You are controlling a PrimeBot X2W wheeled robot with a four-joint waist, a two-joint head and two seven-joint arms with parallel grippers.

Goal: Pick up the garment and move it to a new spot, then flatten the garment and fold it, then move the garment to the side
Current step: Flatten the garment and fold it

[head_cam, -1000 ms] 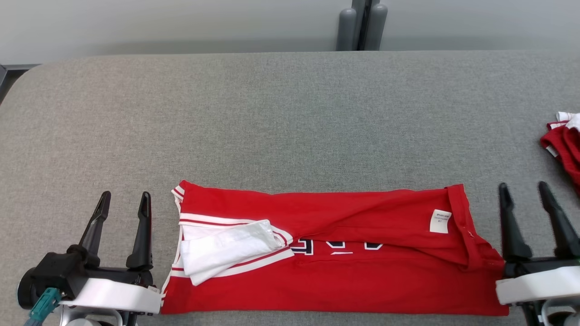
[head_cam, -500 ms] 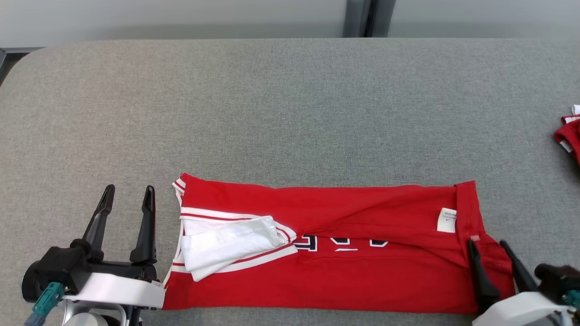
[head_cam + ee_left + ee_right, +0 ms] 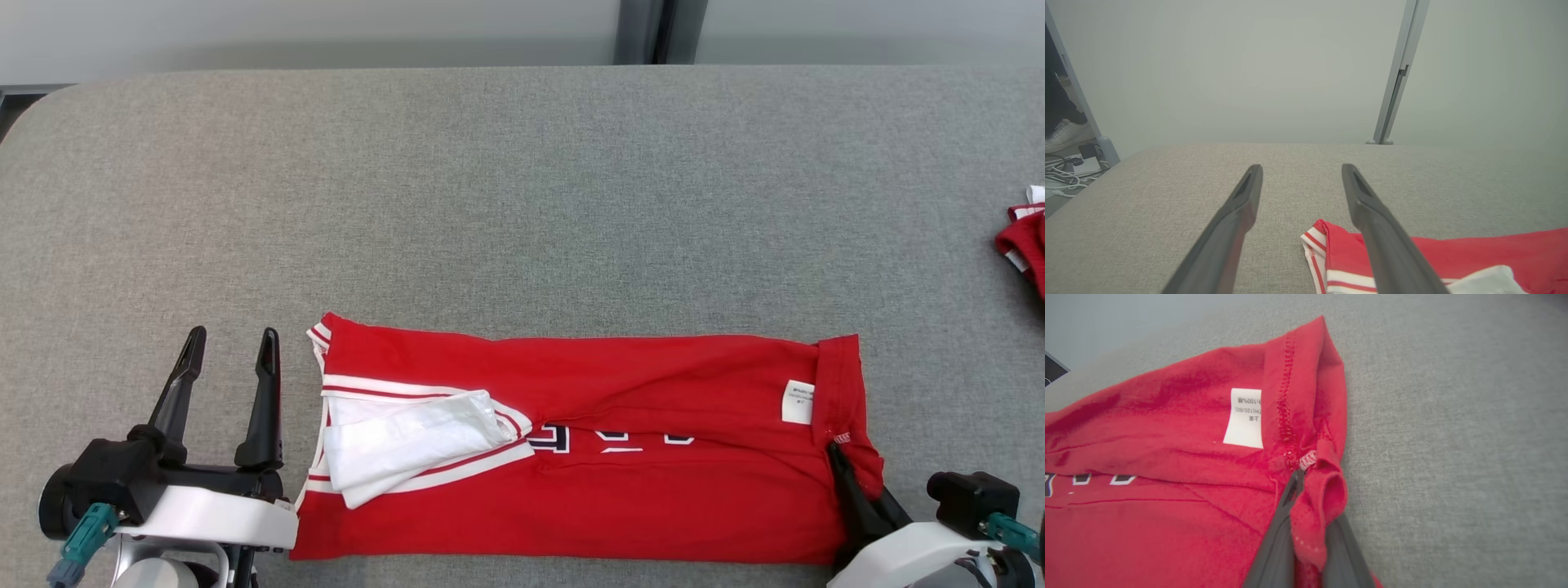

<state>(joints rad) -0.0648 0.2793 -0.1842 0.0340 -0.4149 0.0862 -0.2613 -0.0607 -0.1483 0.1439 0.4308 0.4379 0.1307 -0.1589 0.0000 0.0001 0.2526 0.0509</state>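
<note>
Folding step: right gripper [image 3: 837, 453] pinched the hem of the red jersey [image 3: 653, 498], left gripper [image 3: 229, 351] gaped; next likely needed carrying that end leftward

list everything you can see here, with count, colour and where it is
garment: one, red with white trim and dark lettering, folded into a long strip near the table's front edge
care label: one, white, on the garment near its right end
second garment: one, red and white, bunched at the table's right edge, partly cut off
table: one, grey fabric top
post: one, grey, behind the table's far edge
cables: several, black and white, on the floor past the table's left end
shoe: one, white, on a person's foot by the cables
left gripper: one, dark fingers, open, left of the garment
right gripper: one, dark fingers, shut on the garment's right hem
</note>
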